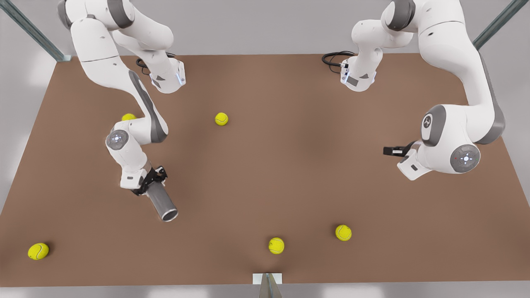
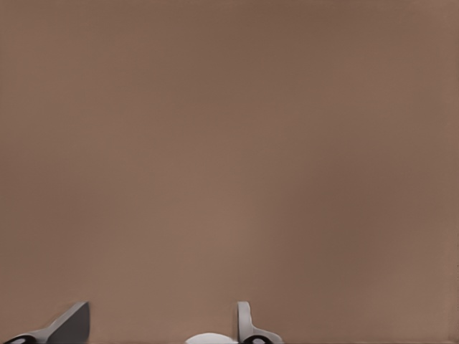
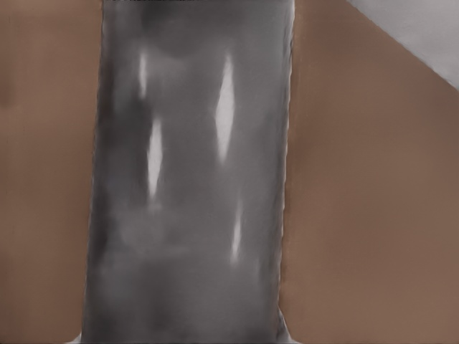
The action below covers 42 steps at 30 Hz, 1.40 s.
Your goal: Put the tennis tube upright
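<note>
The tennis tube point(image 1: 162, 203) is a grey metallic cylinder toward the front view's left, tilted, with its lighter-rimmed open end pointing at the table's front edge. My right gripper point(image 1: 151, 182) is shut on the tube's other end. Seen close in the right wrist view, the tube point(image 3: 190, 179) runs lengthwise away from the wrist over the brown table. My left gripper point(image 1: 391, 151) waits at the front view's right above bare table, and in the left wrist view its fingers point(image 2: 72, 326) stand apart with nothing between them.
Several yellow tennis balls lie on the brown table point(image 1: 265, 174): one near the front left corner point(image 1: 38, 251), two near the front edge point(image 1: 276, 245) point(image 1: 343, 232), one mid-table point(image 1: 221, 118), one behind the right arm point(image 1: 128, 117). A metal bracket point(image 1: 267, 279) sits at the front edge.
</note>
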Each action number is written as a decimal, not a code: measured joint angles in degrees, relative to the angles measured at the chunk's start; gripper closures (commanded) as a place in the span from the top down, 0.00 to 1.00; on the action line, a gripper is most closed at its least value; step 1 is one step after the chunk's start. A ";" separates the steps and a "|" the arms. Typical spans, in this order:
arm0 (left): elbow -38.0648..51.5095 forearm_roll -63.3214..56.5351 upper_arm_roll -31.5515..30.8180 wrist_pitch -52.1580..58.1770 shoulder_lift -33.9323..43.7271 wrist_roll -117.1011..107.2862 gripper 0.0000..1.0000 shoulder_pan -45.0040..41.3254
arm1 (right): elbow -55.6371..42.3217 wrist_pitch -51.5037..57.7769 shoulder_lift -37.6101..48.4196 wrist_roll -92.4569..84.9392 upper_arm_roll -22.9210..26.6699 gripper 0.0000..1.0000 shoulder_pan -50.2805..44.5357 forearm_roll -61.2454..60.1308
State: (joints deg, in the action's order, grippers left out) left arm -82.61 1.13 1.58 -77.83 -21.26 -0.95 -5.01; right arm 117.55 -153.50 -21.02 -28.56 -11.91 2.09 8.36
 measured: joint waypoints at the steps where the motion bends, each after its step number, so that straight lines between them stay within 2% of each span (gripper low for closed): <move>1: -0.98 0.52 0.00 -0.98 0.08 0.00 1.00 0.06 | -2.79 0.51 -1.31 -0.29 -0.03 0.76 -3.37 0.68; 5: -1.92 1.67 -0.08 -3.93 -0.01 -0.01 1.00 -1.19 | -13.24 1.85 -7.99 -1.25 0.53 0.76 -14.55 5.97; 12: -1.89 1.87 0.00 -4.95 -1.12 0.04 1.00 -1.23 | -16.48 0.89 -14.43 -2.52 1.51 0.76 -26.06 16.37; 19: -1.91 1.85 0.01 -5.20 -1.85 0.07 1.00 -0.98 | -18.17 0.34 -18.49 -3.40 2.07 0.76 -28.61 22.46; 31: -2.76 7.69 -1.23 -8.94 -4.36 -0.06 1.00 -1.34 | -20.94 -0.37 -22.21 -4.18 2.76 0.76 -28.80 23.43; 32: -2.76 7.77 -1.27 -9.09 -4.41 -0.07 1.00 -1.31 | -21.21 -0.46 -22.25 -4.21 2.76 0.79 -28.80 23.44; 33: -2.75 7.86 -1.29 -9.22 -4.44 -0.09 1.00 -1.31 | -21.38 -0.55 -22.26 -4.17 2.77 1.00 -28.80 23.50; 39: -2.68 8.21 -1.39 -9.69 -5.27 -0.16 1.00 -1.37 | -21.54 -0.84 -22.25 -4.06 2.77 1.00 -28.74 23.76; 42: -2.68 13.39 -2.05 -10.93 -7.07 -0.21 1.00 -1.44 | -20.25 -0.71 -19.66 -4.22 2.50 1.00 -28.49 23.88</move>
State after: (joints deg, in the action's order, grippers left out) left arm -85.29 14.51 -0.47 -88.76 -28.33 -1.16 -6.45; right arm 97.30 -154.21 -40.68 -32.77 -9.41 -26.40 32.24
